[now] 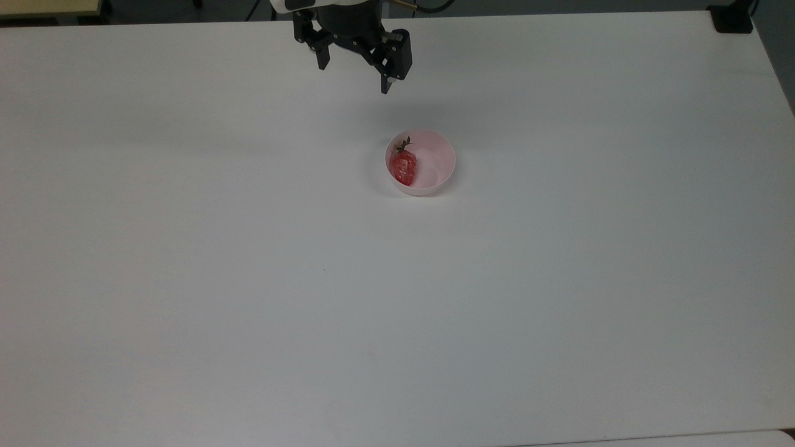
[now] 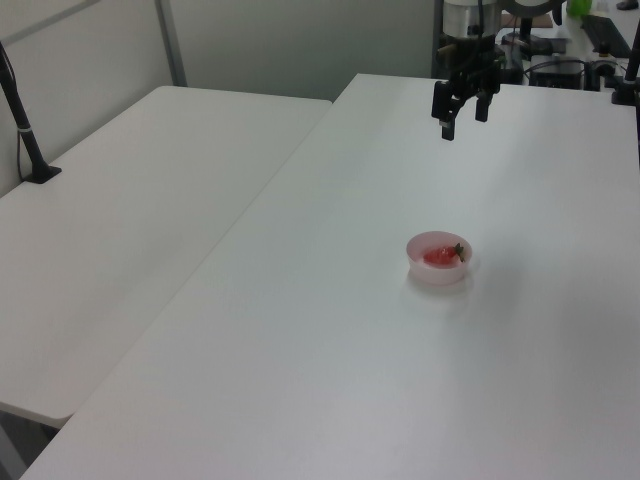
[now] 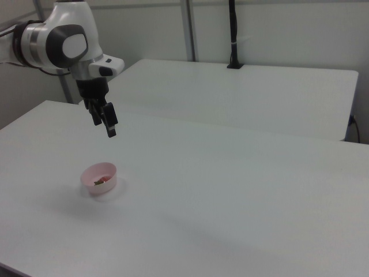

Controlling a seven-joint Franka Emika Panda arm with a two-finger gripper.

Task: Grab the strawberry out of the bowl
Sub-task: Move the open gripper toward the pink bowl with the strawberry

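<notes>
Spanning the room, white table (image 1: 248, 279), second table (image 2: 140, 200) beside.

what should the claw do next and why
Probably carry the open claw toward the top view's lower right until it hangs over the strawberry, which lies against the bowl wall on the top view's left. The claw is high above the table and short of the bowl.

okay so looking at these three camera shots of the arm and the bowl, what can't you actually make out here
- Strawberry in the right view: the bowl wall covers most of it, and it is too small to read its shape.
- Arm above the gripper in the top view: cut off by the top edge.
- Underside of the strawberry in the top view: hidden by the fruit itself, so its contact with the bowl is unclear.
</notes>
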